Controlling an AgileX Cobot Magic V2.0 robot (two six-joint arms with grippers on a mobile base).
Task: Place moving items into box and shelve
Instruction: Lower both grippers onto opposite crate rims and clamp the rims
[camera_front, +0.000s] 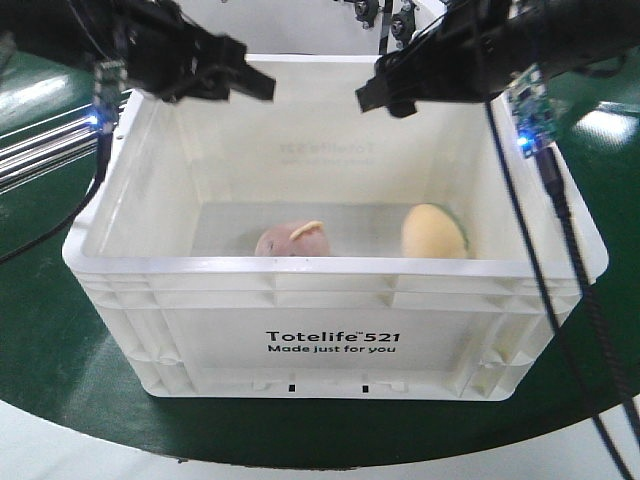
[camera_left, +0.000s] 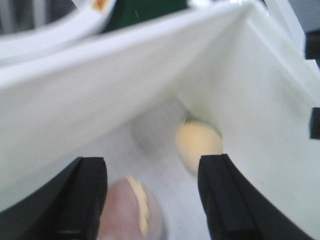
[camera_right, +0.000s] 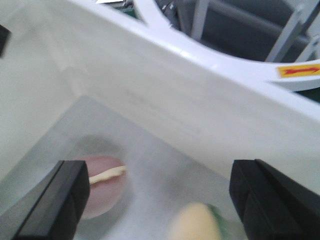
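The white ribbed box (camera_front: 330, 330) printed "Totelife 521" stands in front of me. On its floor lie both moving items: the pinkish-brown plush toy (camera_front: 290, 240) with a cream seam at the left and the yellow-orange plush toy (camera_front: 433, 232) with a green leaf at the right. My left gripper (camera_front: 250, 80) hangs open above the box's left side, over the pinkish toy (camera_left: 131, 210), with the yellow toy (camera_left: 197, 145) ahead of it. My right gripper (camera_front: 385, 95) hangs open above the right side, with the pinkish toy (camera_right: 105, 185) and the yellow toy (camera_right: 195, 222) below. Neither gripper holds anything.
The box sits on a dark green round surface (camera_front: 40, 330) with a white floor band (camera_front: 60, 450) in front. A white curved frame with a yellow label (camera_right: 295, 70) and metal shelving legs (camera_right: 200, 20) lie beyond the box's far wall (camera_right: 200, 100).
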